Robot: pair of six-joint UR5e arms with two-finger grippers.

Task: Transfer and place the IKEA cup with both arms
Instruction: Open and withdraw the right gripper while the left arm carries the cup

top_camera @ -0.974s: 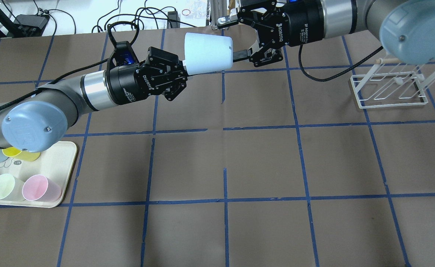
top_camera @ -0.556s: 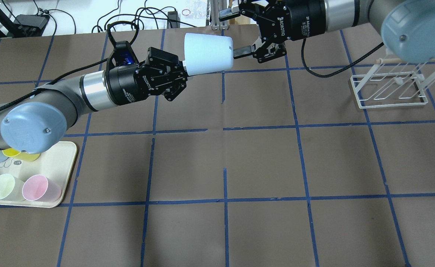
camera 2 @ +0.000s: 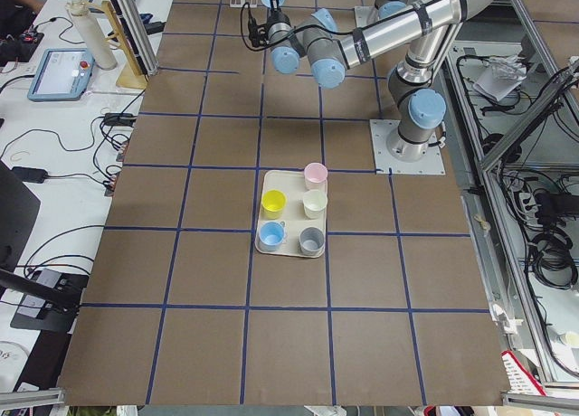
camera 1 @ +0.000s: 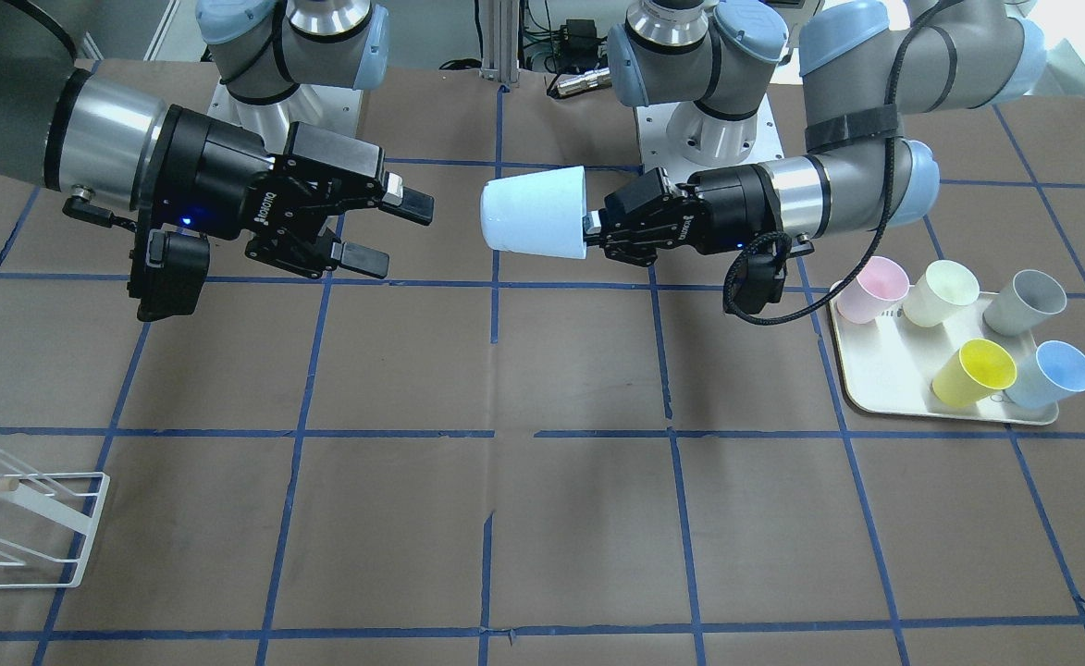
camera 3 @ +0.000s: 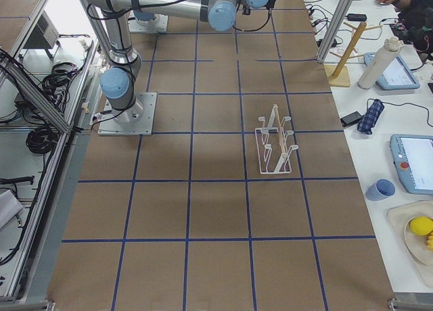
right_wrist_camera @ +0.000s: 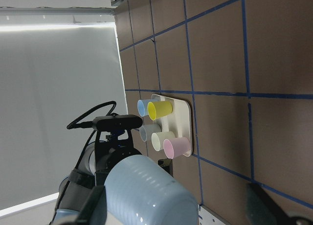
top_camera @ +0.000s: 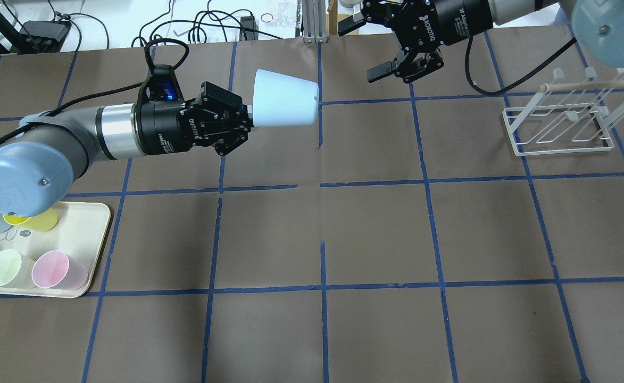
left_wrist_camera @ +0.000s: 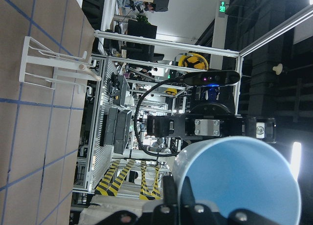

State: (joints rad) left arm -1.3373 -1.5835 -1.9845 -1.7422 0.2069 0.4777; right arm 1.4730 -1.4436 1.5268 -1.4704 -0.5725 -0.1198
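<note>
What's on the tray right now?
The tray holds five cups: pink cup, pale green cup, grey cup, yellow cup, light blue cup. In the overhead view the left arm partly covers the yellow and blue ones.

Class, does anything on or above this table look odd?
Nothing spilled or damaged. One oddity: the pale blue cup is held sideways in mid-air by the left gripper, the open right gripper apart from it.

Robotics lab, taped grid table [top_camera: 375, 229], cables [top_camera: 210, 21]
</note>
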